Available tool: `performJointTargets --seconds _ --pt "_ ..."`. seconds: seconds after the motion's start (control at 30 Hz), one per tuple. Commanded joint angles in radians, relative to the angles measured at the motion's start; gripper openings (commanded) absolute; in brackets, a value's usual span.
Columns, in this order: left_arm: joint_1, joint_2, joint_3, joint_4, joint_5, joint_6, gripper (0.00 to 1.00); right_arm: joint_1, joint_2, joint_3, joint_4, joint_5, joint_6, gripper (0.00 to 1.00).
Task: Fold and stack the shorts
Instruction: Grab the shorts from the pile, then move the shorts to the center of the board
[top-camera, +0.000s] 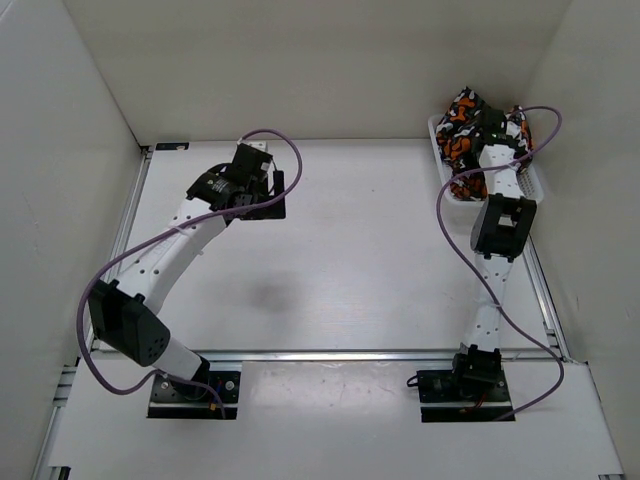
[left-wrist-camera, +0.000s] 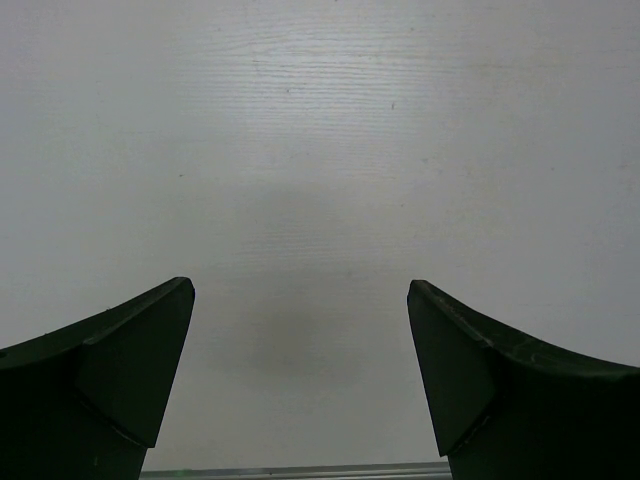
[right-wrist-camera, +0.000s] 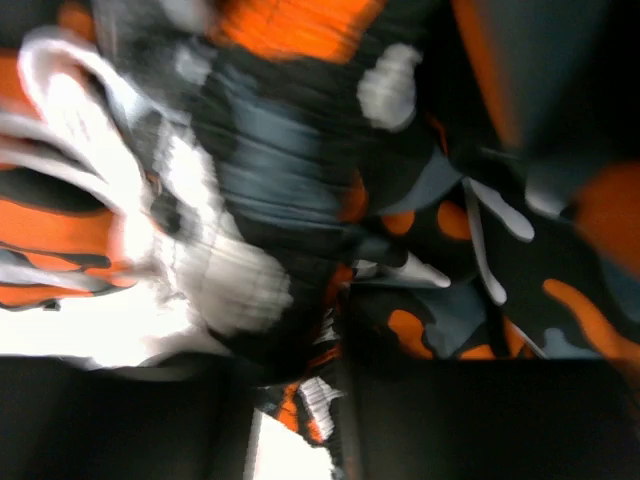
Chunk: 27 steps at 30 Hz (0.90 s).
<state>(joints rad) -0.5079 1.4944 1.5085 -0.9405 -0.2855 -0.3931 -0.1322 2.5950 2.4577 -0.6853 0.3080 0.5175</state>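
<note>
Two arms, one busy. Right tool (top-camera: 488, 138) is down in the basket (top-camera: 527, 186) at the far right corner of the desk (top-camera: 360, 260), sunk into the shorts (top-camera: 462, 122).

Right wrist view is blurred. Printed cloth (right-wrist-camera: 300, 150) fills it. The jaws of the right tool (right-wrist-camera: 300, 400) stand close together with a fold of cloth between them. It reads as clenched on the shorts; how firm, cannot tell.

Left tool (top-camera: 265, 188) hangs over the far left part of the desk. In its wrist view the left tool (left-wrist-camera: 300, 300) is released, jaws wide, nothing between them, only bare desk (left-wrist-camera: 320, 150) below.

Risks, as judged:
- Thin pinch on soft cloth. The fold may slide out on the lift and drop back in the heap.
- Bite may take several layers. The whole bundle could then rise as one lump and be hard to spread flat.
- Cloth could catch on the mesh. The basket might drag or tip, and it sits hard by the desk's right edge.
- Purple cable (top-camera: 445, 215) loops close beside the basket and could snag the rim.

Containers: one white mesh basket. It holds the shorts, bunched and heaped above the rim. One pair or several, cannot tell. Nothing else shows inside.
</note>
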Motion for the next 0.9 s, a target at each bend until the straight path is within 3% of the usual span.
performJointTargets --seconds 0.0,0.03,0.2,0.33,0.57,0.77,0.87 --pt "-0.001 -0.002 0.038 0.017 -0.027 0.019 0.99 -0.007 -0.047 0.057 0.107 0.014 0.029 0.07" --pt "-0.001 -0.002 0.038 0.017 -0.027 0.019 0.99 -0.007 -0.071 0.034 0.118 0.035 0.029 0.01" --pt "-0.001 -0.042 0.038 0.017 -0.018 0.008 0.99 0.028 -0.329 -0.216 0.205 0.091 0.015 0.0" --pt "-0.001 -0.101 0.015 0.008 -0.018 -0.01 0.99 0.046 -0.56 -0.333 0.225 0.025 0.004 0.0" --pt "0.046 -0.207 0.024 -0.066 -0.061 -0.029 0.99 0.097 -0.832 -0.319 0.227 -0.286 -0.074 0.0" --pt "0.161 -0.238 0.07 -0.135 -0.023 -0.05 0.99 0.222 -1.015 -0.273 0.216 -0.504 -0.123 0.0" --pt "0.21 -0.261 0.1 -0.152 0.003 -0.05 0.99 0.321 -1.093 -0.334 0.207 -0.587 -0.161 0.0"
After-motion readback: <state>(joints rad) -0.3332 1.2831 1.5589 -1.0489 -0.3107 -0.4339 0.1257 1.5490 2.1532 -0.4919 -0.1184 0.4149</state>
